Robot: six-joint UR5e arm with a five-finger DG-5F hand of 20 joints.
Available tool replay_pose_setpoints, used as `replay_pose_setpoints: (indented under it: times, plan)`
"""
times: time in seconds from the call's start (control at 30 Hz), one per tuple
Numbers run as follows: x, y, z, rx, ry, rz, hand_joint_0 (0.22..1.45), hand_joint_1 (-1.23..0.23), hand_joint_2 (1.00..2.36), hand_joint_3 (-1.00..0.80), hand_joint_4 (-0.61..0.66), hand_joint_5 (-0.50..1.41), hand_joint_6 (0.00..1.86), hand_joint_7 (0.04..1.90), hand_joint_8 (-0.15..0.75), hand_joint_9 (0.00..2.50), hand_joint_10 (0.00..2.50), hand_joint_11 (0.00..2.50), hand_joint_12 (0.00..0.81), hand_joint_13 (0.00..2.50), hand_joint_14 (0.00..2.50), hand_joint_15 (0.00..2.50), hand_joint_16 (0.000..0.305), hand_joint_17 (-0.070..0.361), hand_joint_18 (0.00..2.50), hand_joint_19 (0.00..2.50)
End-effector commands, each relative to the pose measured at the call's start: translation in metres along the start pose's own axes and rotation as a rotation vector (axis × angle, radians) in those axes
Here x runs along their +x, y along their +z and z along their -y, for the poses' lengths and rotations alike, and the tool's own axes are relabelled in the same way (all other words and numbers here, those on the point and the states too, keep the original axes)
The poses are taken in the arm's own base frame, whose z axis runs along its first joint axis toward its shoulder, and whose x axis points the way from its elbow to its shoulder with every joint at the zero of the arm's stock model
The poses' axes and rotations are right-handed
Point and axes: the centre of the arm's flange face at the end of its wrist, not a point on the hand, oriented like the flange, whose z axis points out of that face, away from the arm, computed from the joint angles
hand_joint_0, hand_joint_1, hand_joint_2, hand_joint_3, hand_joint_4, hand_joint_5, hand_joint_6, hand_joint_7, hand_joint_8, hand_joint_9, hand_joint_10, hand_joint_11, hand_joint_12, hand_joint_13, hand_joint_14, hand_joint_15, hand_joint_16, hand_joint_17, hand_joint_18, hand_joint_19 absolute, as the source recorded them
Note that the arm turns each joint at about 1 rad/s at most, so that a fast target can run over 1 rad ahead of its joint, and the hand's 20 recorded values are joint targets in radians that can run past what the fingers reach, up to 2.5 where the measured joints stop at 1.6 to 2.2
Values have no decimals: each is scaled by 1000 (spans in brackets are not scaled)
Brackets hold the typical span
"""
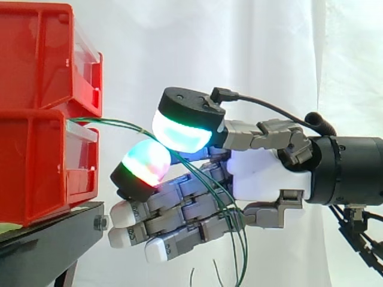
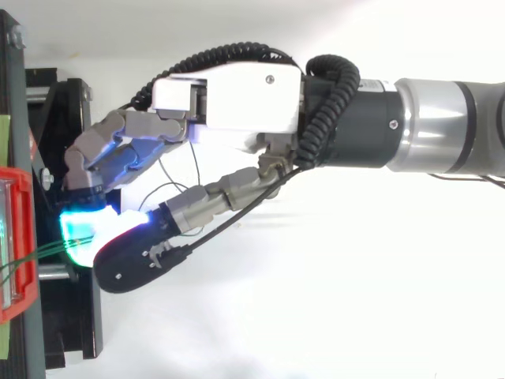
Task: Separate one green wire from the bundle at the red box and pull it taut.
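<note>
Several green wires [image 1: 114, 122] run from the red bins [image 1: 42, 107] at frame left to centre. There my hand [image 1: 263, 173] pinches them between two glowing pads [image 1: 182, 134]; slack droops toward the lower right.

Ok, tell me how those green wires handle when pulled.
Probably floppy: the green wires sag in loops past the hand. Thin, so likely light and apt to slip free. Held at the red bins, they should tauten.

A lower red bin [image 1: 30, 173] sits on the black stand [image 1: 54, 239], an upper red bin [image 1: 36, 60] stacked atop.
</note>
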Motion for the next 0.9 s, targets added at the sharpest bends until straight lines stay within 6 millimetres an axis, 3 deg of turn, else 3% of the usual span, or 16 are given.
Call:
replay_pose_setpoints:
  times: [0.0, 0.17, 0.3, 0.43, 0.57, 0.87]
  plan:
    - [-2, -2, -4, 12, -2, 0, 604, -744, 1015, -254, 199, -204, 891, 940, 298, 637, 5, 250, 301, 534, 1, 66, 46, 104, 633, 210]
    - [0, -3, -3, 19, -2, 4, 627, -802, 1013, -299, 192, -205, 901, 950, 301, 646, 7, 278, 301, 538, 2, 59, 47, 105, 656, 199]
    - [-1, -3, -3, 19, -2, 4, 640, -824, 1004, -447, 213, -202, 904, 941, 300, 663, 7, 288, 301, 552, 1, 71, 46, 104, 675, 201]
    - [-2, -2, -6, 17, -2, 1, 552, -694, 1000, -500, 229, -196, 899, 929, 309, 700, 7, 302, 306, 570, 3, 81, 47, 106, 688, 228]
    - [-3, -2, -11, 30, -4, -2, 543, -516, 1000, -500, 221, -191, 884, 944, 310, 713, 7, 290, 308, 574, 3, 89, 48, 107, 686, 254]
    - [-4, -2, -14, 46, -2, -5, 587, -640, 1017, -212, 201, -200, 893, 993, 309, 690, 8, 330, 303, 569, 3, 103, 46, 104, 678, 257]
